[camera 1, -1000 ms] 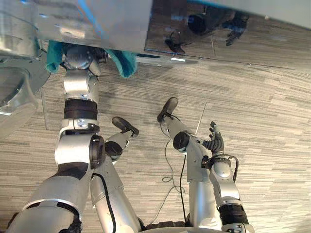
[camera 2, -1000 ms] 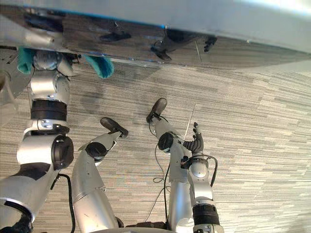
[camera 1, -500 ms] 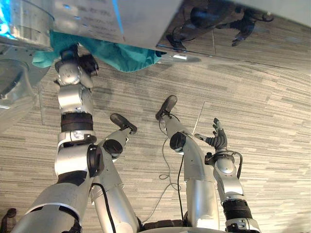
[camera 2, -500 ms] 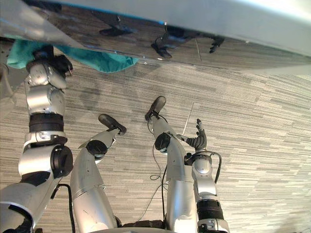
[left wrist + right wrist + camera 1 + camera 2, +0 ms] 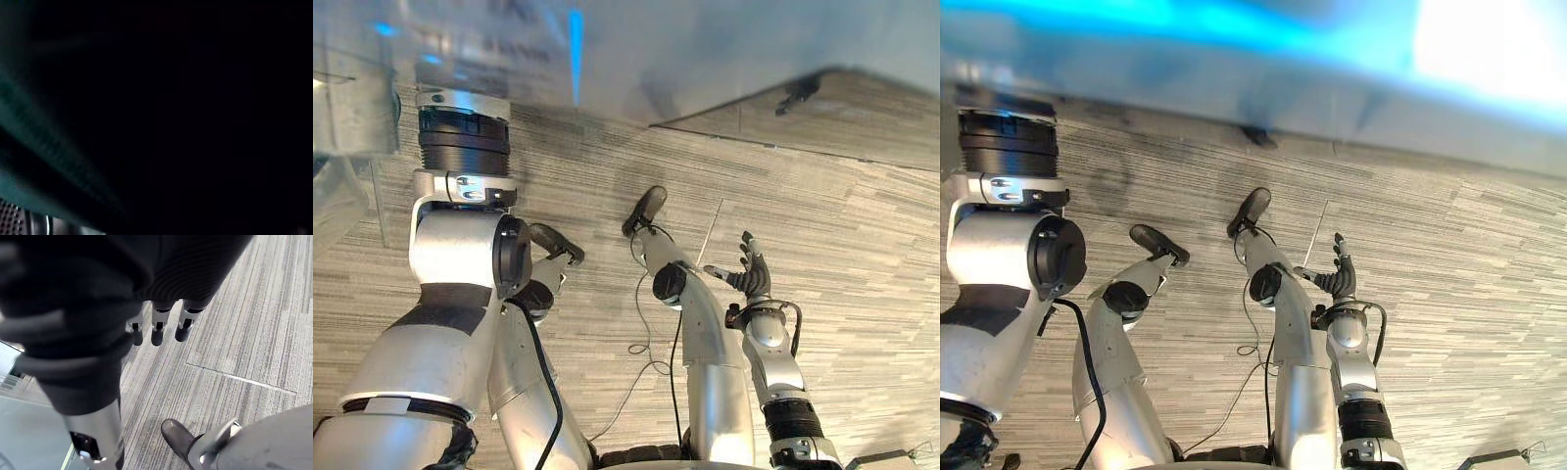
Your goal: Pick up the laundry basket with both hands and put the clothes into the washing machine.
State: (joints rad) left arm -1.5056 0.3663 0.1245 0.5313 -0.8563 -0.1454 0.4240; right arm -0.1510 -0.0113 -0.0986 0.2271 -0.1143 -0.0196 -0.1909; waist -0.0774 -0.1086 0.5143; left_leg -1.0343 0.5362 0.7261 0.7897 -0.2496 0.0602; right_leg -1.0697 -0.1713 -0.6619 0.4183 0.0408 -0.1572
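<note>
The washing machine (image 5: 705, 49) fills the top of the eye views as a grey front panel. My left arm (image 5: 463, 147) reaches straight up into its opening, and the hand is hidden inside. In the dark of the left wrist view a teal cloth (image 5: 29, 127) lies as a streak close to the camera. My right hand (image 5: 751, 278) hangs low at the right above the floor, fingers straight and spread, with nothing in it. The right wrist view looks past its straight fingers (image 5: 157, 330) at the carpet.
The machine's clear round door (image 5: 335, 201) stands swung out at the far left. Grey striped carpet (image 5: 862, 225) stretches in front of the machine.
My left arm has pushed deeper into the machine, and the teal cloth that hung at the opening has gone in with it. The camera has come closer. The right hand has barely moved.
</note>
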